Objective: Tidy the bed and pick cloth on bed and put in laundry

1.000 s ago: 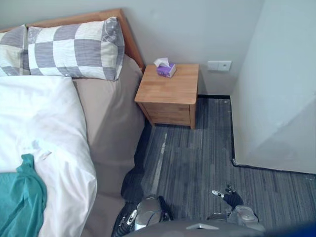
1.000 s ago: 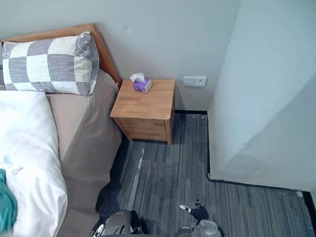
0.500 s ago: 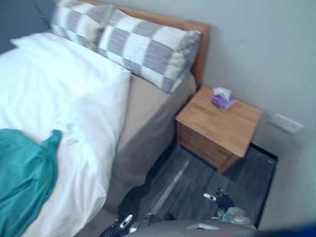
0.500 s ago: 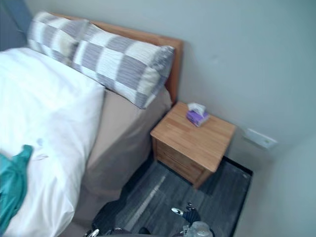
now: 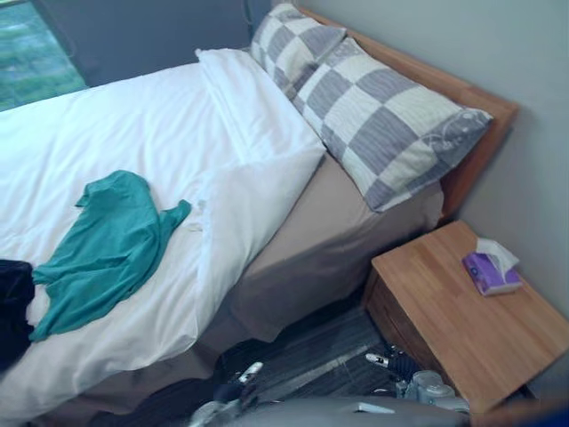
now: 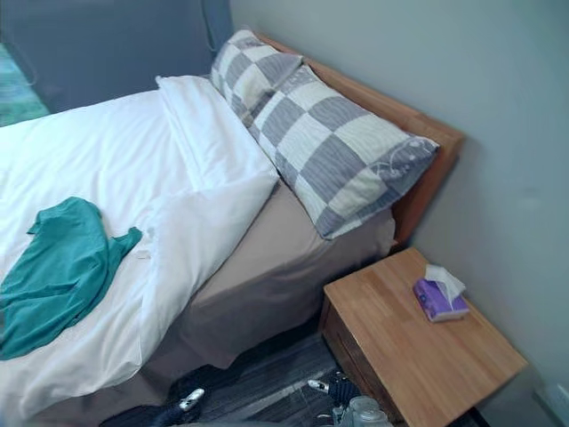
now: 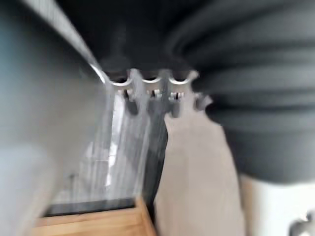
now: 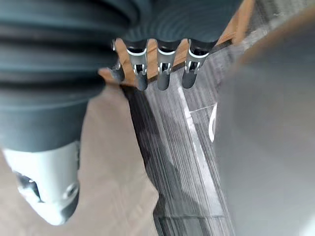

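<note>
Grey carpet (image 8: 187, 157) beside the bed (image 5: 302, 258) is lying beneath both hands. The left hand (image 7: 151, 93) and right hand (image 8: 162, 73) are hanging with fingers loose and straight, gripping nothing, likely because no reach has begun. Outward, the teal cloth (image 5: 107, 245) is lying on the white duvet (image 5: 133, 124), well apart from both hands. A dark garment (image 5: 11, 302) is sitting just beside it.

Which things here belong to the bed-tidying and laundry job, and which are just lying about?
For the job: teal cloth, dark cloth, white duvet, checked pillows.
Just lying about: nightstand, tissue box.
</note>
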Controlling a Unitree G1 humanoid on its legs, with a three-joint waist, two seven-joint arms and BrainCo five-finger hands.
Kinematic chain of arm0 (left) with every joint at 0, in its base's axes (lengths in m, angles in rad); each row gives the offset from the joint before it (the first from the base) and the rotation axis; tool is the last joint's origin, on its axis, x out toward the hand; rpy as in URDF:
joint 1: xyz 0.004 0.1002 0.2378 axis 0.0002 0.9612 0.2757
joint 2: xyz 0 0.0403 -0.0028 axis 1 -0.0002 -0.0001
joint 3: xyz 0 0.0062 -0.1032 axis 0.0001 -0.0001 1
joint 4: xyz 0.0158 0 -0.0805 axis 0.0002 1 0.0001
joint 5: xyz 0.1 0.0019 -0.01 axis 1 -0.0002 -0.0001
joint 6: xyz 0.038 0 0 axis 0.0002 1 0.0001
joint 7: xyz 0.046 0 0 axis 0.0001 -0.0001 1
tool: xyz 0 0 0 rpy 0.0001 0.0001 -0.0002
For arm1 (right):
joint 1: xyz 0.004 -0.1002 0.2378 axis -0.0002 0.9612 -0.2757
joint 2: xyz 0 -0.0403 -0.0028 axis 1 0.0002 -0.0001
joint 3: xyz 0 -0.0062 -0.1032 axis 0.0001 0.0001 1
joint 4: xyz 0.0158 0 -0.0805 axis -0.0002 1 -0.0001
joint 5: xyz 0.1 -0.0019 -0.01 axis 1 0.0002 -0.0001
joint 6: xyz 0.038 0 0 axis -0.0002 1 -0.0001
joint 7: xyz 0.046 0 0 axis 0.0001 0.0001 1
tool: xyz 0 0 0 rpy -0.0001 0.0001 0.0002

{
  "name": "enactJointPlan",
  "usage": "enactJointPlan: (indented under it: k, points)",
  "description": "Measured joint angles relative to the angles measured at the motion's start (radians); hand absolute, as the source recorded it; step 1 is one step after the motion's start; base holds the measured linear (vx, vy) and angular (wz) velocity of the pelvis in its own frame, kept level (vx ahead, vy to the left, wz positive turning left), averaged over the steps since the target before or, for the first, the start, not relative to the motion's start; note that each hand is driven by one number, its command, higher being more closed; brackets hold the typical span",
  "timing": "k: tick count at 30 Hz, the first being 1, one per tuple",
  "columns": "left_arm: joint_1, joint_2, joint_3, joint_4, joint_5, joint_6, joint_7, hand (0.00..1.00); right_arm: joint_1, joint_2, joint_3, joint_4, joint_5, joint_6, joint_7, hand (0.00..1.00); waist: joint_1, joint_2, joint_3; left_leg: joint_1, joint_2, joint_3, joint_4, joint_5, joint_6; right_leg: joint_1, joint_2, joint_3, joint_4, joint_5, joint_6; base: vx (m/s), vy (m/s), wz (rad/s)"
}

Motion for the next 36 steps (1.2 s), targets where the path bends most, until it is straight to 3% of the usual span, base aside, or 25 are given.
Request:
enactJointPlan:
  k: [3,9,12,14,16,18,21,23,26,28,31,34,36]
  points:
    - [-0.001,0.001,0.009,0.0,0.045,-0.071,0.061,0.0,0.019,0.02,-0.067,-0.004,0.017,0.0,0.023,0.0,0.015,-0.027,0.007,-0.072,0.023,0.12,0.087,-0.007,0.008,0.007,-0.008,-0.053,-0.01,0.004,0.006,-0.02,-0.009,0.65]
    - [-0.001,0.033,0.019,0.02,0.065,-0.16,0.1,0.0,0.051,0.041,-0.189,0.001,0.055,-0.051,0.051,0.0,0.019,-0.058,0.032,-0.054,-0.013,0.073,-0.054,0.083,0.028,-0.009,-0.012,-0.064,-0.025,0.033,0.032,-0.04,0.032,0.34]
    - [-0.002,0.044,0.008,0.04,0.094,-0.174,0.1,0.0,0.063,0.043,-0.213,0.002,0.069,-0.088,0.056,0.0,0.016,-0.054,0.034,-0.037,-0.026,0.063,-0.128,0.128,0.022,-0.019,-0.013,-0.062,-0.03,0.037,0.029,-0.14,0.004,0.01]
    - [-0.007,0.045,-0.009,0.045,0.157,-0.193,0.102,0.0,0.073,0.042,-0.235,0.003,0.101,-0.123,0.055,0.0,0.009,-0.038,0.037,-0.008,-0.042,0.056,-0.227,0.158,0.021,-0.029,-0.01,-0.064,-0.048,0.02,0.013,-0.15,0.028,0.08]
    - [-0.011,0.054,-0.029,0.048,0.221,-0.204,0.118,0.0,0.079,0.041,-0.24,0.002,0.132,-0.143,0.053,0.0,0.006,-0.041,0.043,0.001,-0.058,0.051,-0.26,0.171,0.02,-0.044,-0.03,-0.078,-0.014,0.005,0.021,-0.13,0.078,0.27]
    - [-0.014,0.086,-0.069,0.049,0.3,-0.203,0.127,0.0,0.104,0.043,-0.235,-0.008,0.174,-0.185,0.057,0.0,0.0,-0.062,0.039,0.009,-0.1,0.083,-0.251,0.153,0.044,-0.068,-0.111,-0.1,0.085,-0.053,0.05,-0.09,0.108,0.51]
    - [0.004,0.096,-0.106,0.052,0.328,-0.193,0.149,0.0,0.118,0.021,-0.201,-0.01,0.179,-0.221,0.062,0.0,-0.006,-0.063,0.042,0.026,-0.133,0.109,-0.263,0.142,0.074,-0.085,-0.15,-0.057,0.163,-0.08,0.062,-0.02,0.11,0.09]
    - [0.021,0.11,-0.12,0.061,0.329,-0.172,0.16,0.0,0.116,0.028,-0.178,-0.026,0.179,-0.242,0.068,0.0,-0.012,-0.057,0.051,0.031,-0.129,0.11,-0.263,0.136,0.083,-0.084,-0.11,0.008,0.118,-0.07,0.074,0.05,0.078,-0.17]
    - [0.009,0.14,-0.149,0.08,0.332,-0.139,0.165,0.0,0.12,0.052,-0.158,-0.026,0.18,-0.242,0.078,0.0,-0.035,-0.081,0.051,0.008,-0.101,0.078,-0.262,0.139,0.081,-0.04,-0.01,0.088,-0.023,-0.034,0.066,0.1,-0.031,0.24]
    - [0.009,0.149,-0.153,0.082,0.332,-0.129,0.165,0.0,0.119,0.056,-0.147,-0.028,0.181,-0.243,0.083,0.0,-0.036,-0.093,0.051,0.0,-0.103,0.074,-0.262,0.149,0.086,-0.032,0.006,0.1,-0.06,0.01,0.026,0.12,-0.042,0.11]
    - [0.011,0.145,-0.157,0.081,0.349,-0.117,0.167,0.0,0.131,0.058,-0.115,-0.059,0.198,-0.251,0.097,0.0,-0.038,-0.09,0.051,0.01,-0.11,0.072,-0.258,0.154,0.097,0.009,0.004,0.096,-0.091,0.016,0.018,0.17,-0.055,0.13]
    - [0.012,0.131,-0.157,0.076,0.347,-0.116,0.166,0.0,0.138,0.071,-0.076,-0.093,0.221,-0.275,0.11,0.0,-0.03,-0.07,0.048,0.024,-0.107,0.073,-0.258,0.155,0.096,0.034,0.009,0.098,-0.102,0.026,0.011,0.1,-0.038,0.14]
    - [0.011,0.114,-0.159,0.07,0.348,-0.116,0.165,0.0,0.135,0.078,-0.064,-0.127,0.263,-0.321,0.075,0.0,-0.009,-0.045,0.041,0.031,-0.091,0.094,-0.258,0.158,0.089,0.039,0.02,0.115,-0.115,0.049,0.005,0.05,-0.024,-0.11]
